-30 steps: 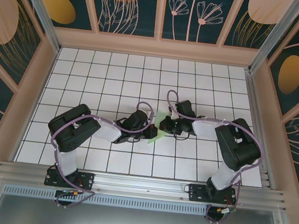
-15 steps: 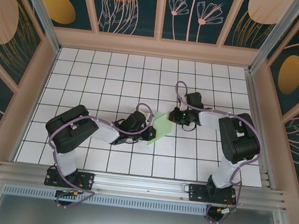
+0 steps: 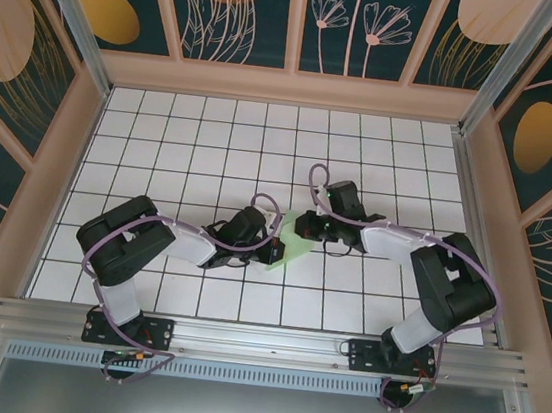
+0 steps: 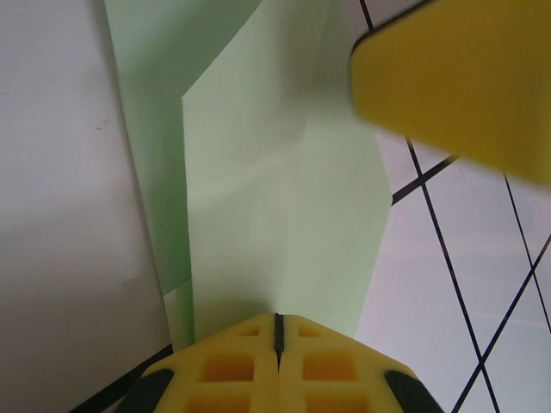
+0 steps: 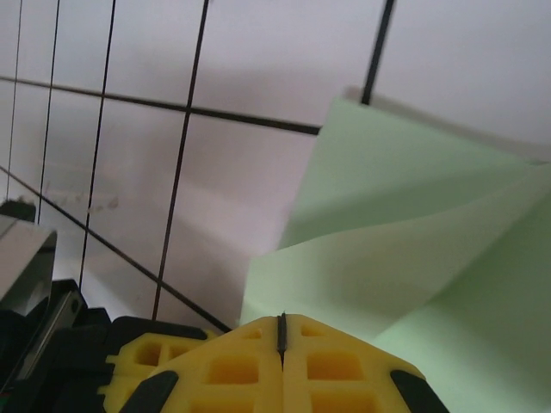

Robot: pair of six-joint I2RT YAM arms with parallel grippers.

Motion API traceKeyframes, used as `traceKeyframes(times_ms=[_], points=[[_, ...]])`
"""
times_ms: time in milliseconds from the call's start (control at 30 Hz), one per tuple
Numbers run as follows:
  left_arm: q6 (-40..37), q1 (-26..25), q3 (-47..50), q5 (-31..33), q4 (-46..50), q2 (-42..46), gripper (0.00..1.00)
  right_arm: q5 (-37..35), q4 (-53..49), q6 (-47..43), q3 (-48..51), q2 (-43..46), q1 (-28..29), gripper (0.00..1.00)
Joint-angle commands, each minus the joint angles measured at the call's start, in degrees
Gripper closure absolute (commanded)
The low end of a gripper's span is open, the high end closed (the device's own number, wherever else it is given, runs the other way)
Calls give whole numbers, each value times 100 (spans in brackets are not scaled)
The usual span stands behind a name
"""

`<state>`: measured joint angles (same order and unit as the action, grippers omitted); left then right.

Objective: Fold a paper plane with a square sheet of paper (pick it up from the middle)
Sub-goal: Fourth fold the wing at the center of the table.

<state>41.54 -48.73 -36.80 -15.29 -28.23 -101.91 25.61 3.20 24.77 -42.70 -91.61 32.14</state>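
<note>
The square sheet of paper (image 3: 287, 245) lies partly folded on the white grid table, pale mint green with overlapping layers (image 4: 275, 189). My left gripper (image 3: 270, 239) is shut, and its yellow tip (image 4: 277, 320) rests on the sheet's near edge, with the fold running away from it. My right gripper (image 3: 306, 228) is also shut. Its tip (image 5: 281, 320) meets a raised, creased flap of the paper (image 5: 413, 241). One of the right gripper's yellow fingers (image 4: 456, 82) hangs over the sheet in the left wrist view. The paper is held between both pairs of jaws.
White tiles with black grid lines (image 3: 213, 148) stretch around the paper. Patterned walls and a wooden frame (image 3: 291, 87) enclose the table. The arms' bases sit on the aluminium rail (image 3: 259, 344) at the near edge.
The right gripper swung away up and to the right, then came back a little higher, at the paper's right side. The paper's outline shifted. The left gripper stayed on the sheet.
</note>
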Motion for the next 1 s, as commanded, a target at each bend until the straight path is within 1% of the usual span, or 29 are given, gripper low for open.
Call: traceKeyframes(times_ms=[0,100,267,433,500,567,667,867,967], points=[[-105,14,231,-60,1222,-167,100,106,229,159,-76,-296,134,100],[-57,21,251,-37,1214,-141,100,256,235,193,-183,-518,194,100],[17,21,261,-51,1132,-150,100,298,243,203,-173,-771,235,100],[8,26,266,-87,1162,-168,100,91,228,118,-201,-878,102,100],[-21,21,295,-104,1215,-163,100,53,232,73,-242,-925,-50,100],[-49,22,326,-132,1248,-150,100,33,216,63,-302,-984,-429,100],[-45,21,375,-141,1247,-142,100,21,244,54,-399,-1086,-798,100],[-49,22,388,-169,1196,-154,100,-3,175,-34,-722,-1411,-1372,100],[-58,24,357,-176,1194,-160,100,15,150,-76,-794,-1246,-1624,100]])
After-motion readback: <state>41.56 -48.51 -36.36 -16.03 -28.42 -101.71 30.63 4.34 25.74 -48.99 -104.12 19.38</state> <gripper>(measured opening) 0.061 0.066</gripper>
